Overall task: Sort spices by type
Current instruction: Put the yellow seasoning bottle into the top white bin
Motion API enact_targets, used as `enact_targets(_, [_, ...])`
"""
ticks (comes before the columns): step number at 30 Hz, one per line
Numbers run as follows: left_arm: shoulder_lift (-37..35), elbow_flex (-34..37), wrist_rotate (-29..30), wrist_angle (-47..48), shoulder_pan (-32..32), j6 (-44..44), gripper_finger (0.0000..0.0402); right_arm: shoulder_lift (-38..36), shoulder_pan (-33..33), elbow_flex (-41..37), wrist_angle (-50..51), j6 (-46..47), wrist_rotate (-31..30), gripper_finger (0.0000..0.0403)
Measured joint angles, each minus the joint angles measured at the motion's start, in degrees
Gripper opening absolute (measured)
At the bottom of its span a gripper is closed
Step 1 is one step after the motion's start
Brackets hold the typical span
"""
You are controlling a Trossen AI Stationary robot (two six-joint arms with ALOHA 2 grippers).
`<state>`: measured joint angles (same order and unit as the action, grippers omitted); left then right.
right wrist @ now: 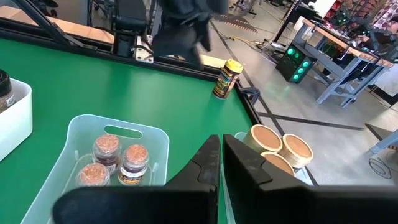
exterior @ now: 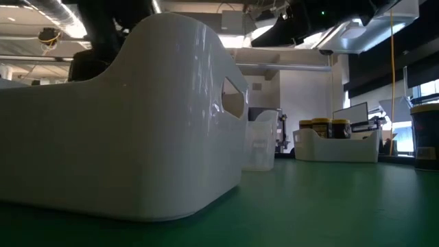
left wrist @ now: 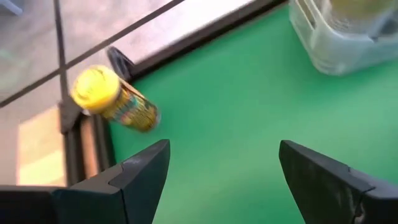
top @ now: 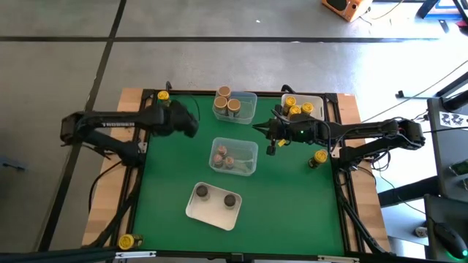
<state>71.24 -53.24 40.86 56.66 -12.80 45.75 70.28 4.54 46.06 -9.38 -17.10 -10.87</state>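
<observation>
My left gripper [top: 183, 117] [left wrist: 224, 174] hangs open over the mat's far left part. Beyond its fingers a yellow-topped spice jar [left wrist: 115, 99] [top: 163, 96] stands at the far left corner. My right gripper [top: 262, 128] [right wrist: 221, 155] is shut and empty, above the mat between the trays. The other jars stand sorted in trays: tan tops [top: 228, 102] in a clear tray, yellow tops [top: 296, 108] in a white tray, brownish tops [right wrist: 118, 155] in the middle clear tray, dark grey tops [top: 216, 196] in the near white tray. One yellow-topped jar [top: 319, 157] stands loose at the right.
Another yellow-topped jar [top: 126, 241] stands on the mat at the near left corner. The near white tray [exterior: 137, 116] fills much of the low view. A black frame rail [left wrist: 186, 43] runs along the mat's far edge. Bare green mat [top: 168, 175] lies at the left.
</observation>
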Motion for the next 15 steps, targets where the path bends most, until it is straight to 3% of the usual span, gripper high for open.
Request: enact_targets(15, [8.12, -5.08, -0.75, 1.46, -20.11, -15.14, 0.0279, 0.04, 0.0, 0.0, 0.1, -0.35, 0.0, 0.0021])
